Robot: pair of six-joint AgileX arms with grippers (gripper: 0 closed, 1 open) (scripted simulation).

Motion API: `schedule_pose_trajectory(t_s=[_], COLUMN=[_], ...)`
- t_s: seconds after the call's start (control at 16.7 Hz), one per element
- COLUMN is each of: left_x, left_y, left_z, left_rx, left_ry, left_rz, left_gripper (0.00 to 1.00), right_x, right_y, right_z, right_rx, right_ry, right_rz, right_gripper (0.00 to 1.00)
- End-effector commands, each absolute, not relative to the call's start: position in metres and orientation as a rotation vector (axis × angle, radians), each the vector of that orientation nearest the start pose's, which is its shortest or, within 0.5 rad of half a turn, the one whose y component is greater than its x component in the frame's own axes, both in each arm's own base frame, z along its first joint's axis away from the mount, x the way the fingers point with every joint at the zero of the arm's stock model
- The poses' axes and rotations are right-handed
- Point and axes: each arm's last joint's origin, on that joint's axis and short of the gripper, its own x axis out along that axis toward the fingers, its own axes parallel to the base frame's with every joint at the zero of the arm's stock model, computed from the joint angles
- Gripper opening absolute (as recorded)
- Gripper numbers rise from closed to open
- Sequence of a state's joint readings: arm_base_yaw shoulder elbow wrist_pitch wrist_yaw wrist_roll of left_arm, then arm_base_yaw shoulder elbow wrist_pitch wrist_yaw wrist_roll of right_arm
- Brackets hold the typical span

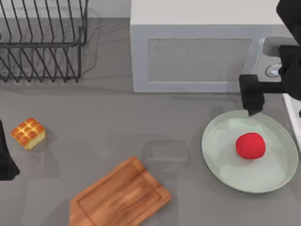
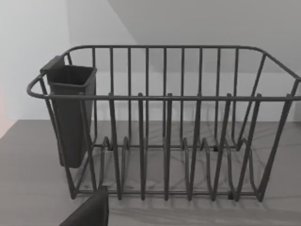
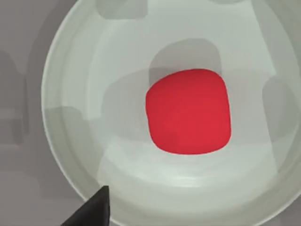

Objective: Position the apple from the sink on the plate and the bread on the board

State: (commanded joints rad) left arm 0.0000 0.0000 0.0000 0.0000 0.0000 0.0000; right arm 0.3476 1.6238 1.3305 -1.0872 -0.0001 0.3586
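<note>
apple [image 1: 250,145] sits on the plate [image 1: 221,160], a little right of the plate's centre, free of any contact. right wrist view confirms: apple [image 3: 188,111] resting on the pale green surface, plate rim [image 3: 56,141] around it. judged: first half of the task is done.

bread [image 1: 28,133] lies on the bare table [image 1: 117,127] at the left, upright, glossy bumped top facing up. board [image 1: 120,195] lies near the table's lower edge, turned at an angle, well apart from the bread, down and to its right. bread not yet on the board.

handling, judged: the loaf looks light and soft, crust glossy so possibly a bit slick on top; pale sides flatter and likely better for contact. take it across two opposite side faces, low on the body, with gentle closure so it does not crush or tear along the pull-apart seams. the board is flat and wide, so a drop near its middle should do.

right pincer [image 1: 253,101] hovers above the plate's far rim, just beyond the apple, holding nothing; whether the fingers are wide or narrow, cannot tell. left pincer [image 1: 5,162] is at the table's left edge, just below the bread; state cannot tell. its wrist view faces the dish rack [image 2: 164,122] with its cutlery cup [image 2: 70,113].
</note>
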Motion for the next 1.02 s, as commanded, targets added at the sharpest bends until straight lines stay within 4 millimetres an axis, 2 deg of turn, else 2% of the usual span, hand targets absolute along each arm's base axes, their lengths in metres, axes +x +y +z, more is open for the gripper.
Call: schedule_pose_trajectory(t_s=[0.24, 0.48, 0.72, 0.84, 1.02], left_x=[0.106, 0.106, 0.106, 0.106, 0.106], left_y=[-0.001, -0.001, -0.001, -0.001, -0.001], left_z=[0.16, 0.16, 0.16, 0.16, 0.16], left_rx=[0.0, 0.0, 0.0, 0.0, 0.0], left_ry=[0.0, 0.0, 0.0, 0.0, 0.0], left_rz=[0.0, 0.0, 0.0, 0.0, 0.0], left_gripper=[1.0, 1.0, 1.0, 1.0, 1.0], right_x=[0.239, 0.175, 0.128, 0.115, 0.107], right_y=[0.071, 0.036, 0.014, 0.008, 0.002], right_z=[0.27, 0.264, 0.228, 0.205, 0.176], right_rx=[0.102, 0.119, 0.092, 0.068, 0.029], right_ry=[1.117, 0.758, 0.408, 0.263, 0.1], right_rz=[0.094, 0.113, 0.087, 0.064, 0.027], right_gripper=[1.0, 1.0, 1.0, 1.0, 1.0])
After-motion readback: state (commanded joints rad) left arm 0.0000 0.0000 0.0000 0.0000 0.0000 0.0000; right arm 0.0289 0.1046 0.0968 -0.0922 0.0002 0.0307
